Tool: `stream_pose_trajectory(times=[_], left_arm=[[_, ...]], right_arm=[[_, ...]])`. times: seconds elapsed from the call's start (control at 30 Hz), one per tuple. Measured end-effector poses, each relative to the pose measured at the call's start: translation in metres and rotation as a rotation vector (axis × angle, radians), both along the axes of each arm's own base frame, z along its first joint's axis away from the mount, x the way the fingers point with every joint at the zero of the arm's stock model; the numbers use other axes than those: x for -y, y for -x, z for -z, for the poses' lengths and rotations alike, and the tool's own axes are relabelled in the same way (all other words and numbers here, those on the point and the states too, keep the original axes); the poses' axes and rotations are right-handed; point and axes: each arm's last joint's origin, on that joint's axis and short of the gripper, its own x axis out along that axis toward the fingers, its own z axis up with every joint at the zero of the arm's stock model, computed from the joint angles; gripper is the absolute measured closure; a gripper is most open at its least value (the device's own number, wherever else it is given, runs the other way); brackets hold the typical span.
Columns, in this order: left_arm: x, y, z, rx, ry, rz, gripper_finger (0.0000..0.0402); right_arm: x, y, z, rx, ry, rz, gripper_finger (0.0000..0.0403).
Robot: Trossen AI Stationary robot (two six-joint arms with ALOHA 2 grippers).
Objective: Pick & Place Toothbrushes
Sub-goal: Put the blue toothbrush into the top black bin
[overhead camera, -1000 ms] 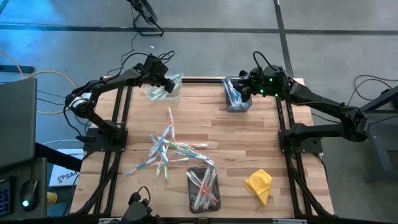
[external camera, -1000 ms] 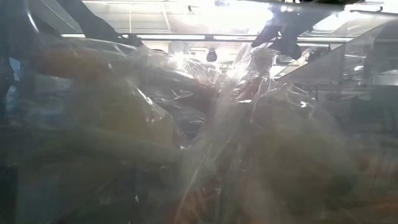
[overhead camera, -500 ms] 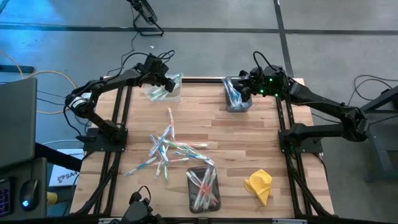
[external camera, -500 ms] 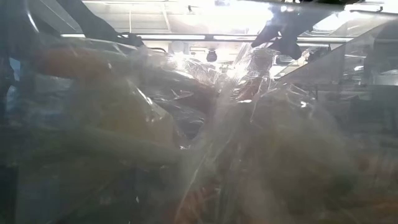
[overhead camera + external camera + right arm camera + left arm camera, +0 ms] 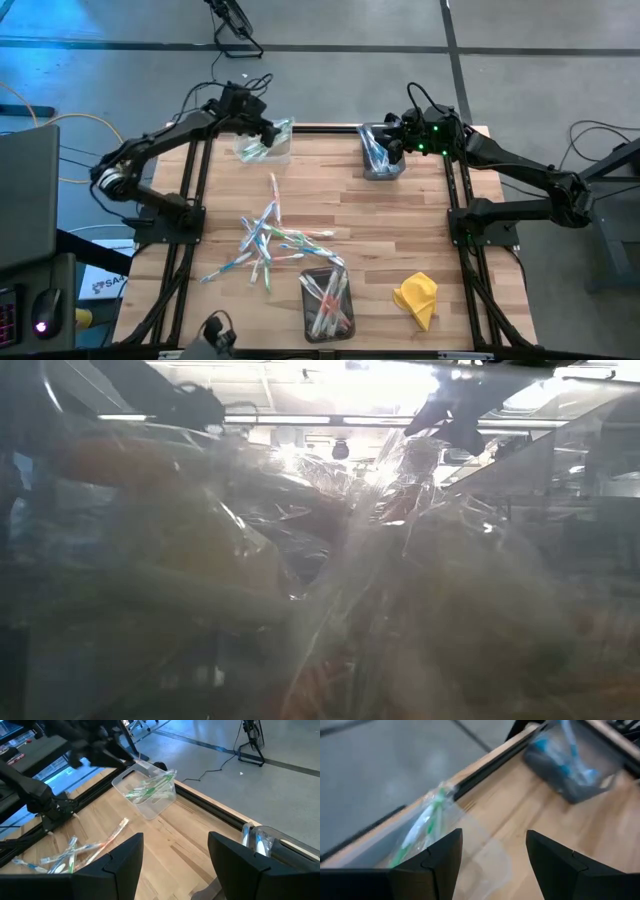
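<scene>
Loose toothbrushes [image 5: 268, 240] lie crossed in a pile on the wooden table's middle; they also show in the right wrist view [image 5: 75, 852]. One clear bin and two dark grey bins hold more: a far-left bin [image 5: 265, 142] with green ones [image 5: 420, 832], a far-right bin [image 5: 380, 152] with blue ones [image 5: 565, 765], and a near bin [image 5: 325, 300]. My left gripper [image 5: 258, 122] hovers open over the far-left bin [image 5: 150, 795], holding nothing [image 5: 494, 837]. My right gripper [image 5: 388, 140] is open beside the far-right bin [image 5: 175, 840].
A crumpled yellow cloth [image 5: 417, 297] lies near the table's near right corner. Crinkled clear plastic [image 5: 330, 560] right at the lens fills the low view. Black frame rails run along the table's left and right sides. Bare wood lies between the pile and the far bins.
My left arm has drawn up, rising from the far-left bin; its gripper stays open. The right arm and the toothbrushes have kept still.
</scene>
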Motion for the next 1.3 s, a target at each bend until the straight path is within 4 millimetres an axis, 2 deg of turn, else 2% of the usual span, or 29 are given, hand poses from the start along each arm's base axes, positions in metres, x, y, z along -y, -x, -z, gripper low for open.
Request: stream_pose_trajectory(times=[0.27,0.57,0.83,1.3], left_arm=[[0.052,0.007,-0.042,0.080,-0.096,0.138,0.0186],[0.097,0.006,-0.057,0.102,-0.106,0.288,0.0186],[0.120,0.004,-0.066,0.140,-0.129,0.384,0.0186],[0.149,-0.008,-0.065,0.148,-0.105,0.526,0.0186]], right_arm=[[0.000,0.000,0.000,0.000,0.000,0.001,0.0188],[0.000,0.000,0.000,0.000,0.001,0.003,0.0188],[0.000,0.000,0.000,0.000,0.001,0.003,0.0188],[0.000,0.000,0.000,0.002,-0.002,0.004,0.0188]])
